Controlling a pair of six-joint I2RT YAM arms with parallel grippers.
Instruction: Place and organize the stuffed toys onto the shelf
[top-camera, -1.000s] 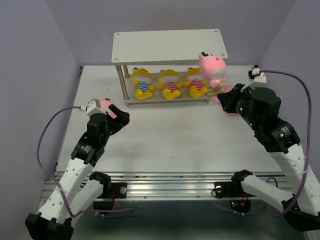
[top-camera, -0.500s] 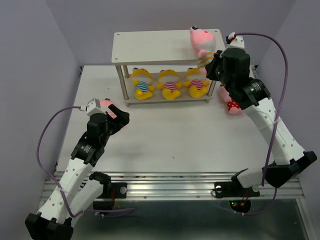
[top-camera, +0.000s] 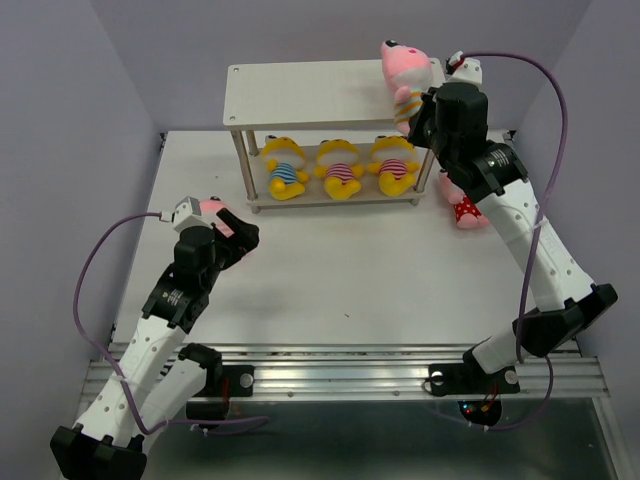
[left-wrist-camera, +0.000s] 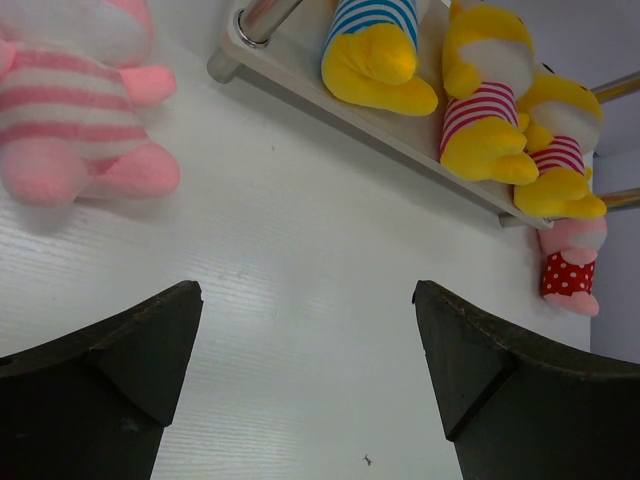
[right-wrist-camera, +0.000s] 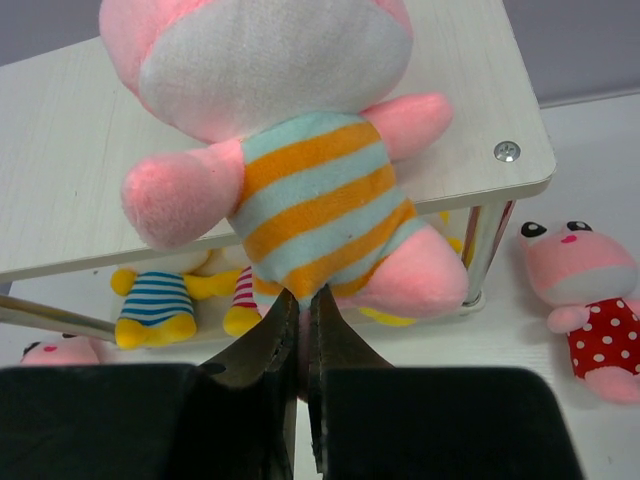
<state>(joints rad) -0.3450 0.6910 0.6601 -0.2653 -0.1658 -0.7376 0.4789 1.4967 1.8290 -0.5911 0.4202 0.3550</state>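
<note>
The shelf (top-camera: 320, 92) stands at the back of the table. Three yellow stuffed toys (top-camera: 340, 167) lie in a row on its lower board. My right gripper (right-wrist-camera: 302, 292) is shut on the bottom of a pink toy in an orange and teal striped outfit (right-wrist-camera: 310, 200). It holds that toy upright over the right end of the top board (right-wrist-camera: 60, 170). A pink toy in a red polka-dot outfit (top-camera: 465, 210) lies on the table right of the shelf. My left gripper (left-wrist-camera: 305, 290) hangs open over bare table. A pink-striped pink toy (left-wrist-camera: 70, 110) lies just beyond it to the left.
Purple walls close in the table on the left, right and back. The shelf's thin legs (right-wrist-camera: 487, 240) stand close to the held toy. My right arm (top-camera: 510, 210) reaches above the polka-dot toy.
My right arm has lifted the striped pink toy from beside the shelf's right legs up over the right end of the top board. The left arm has not moved.
</note>
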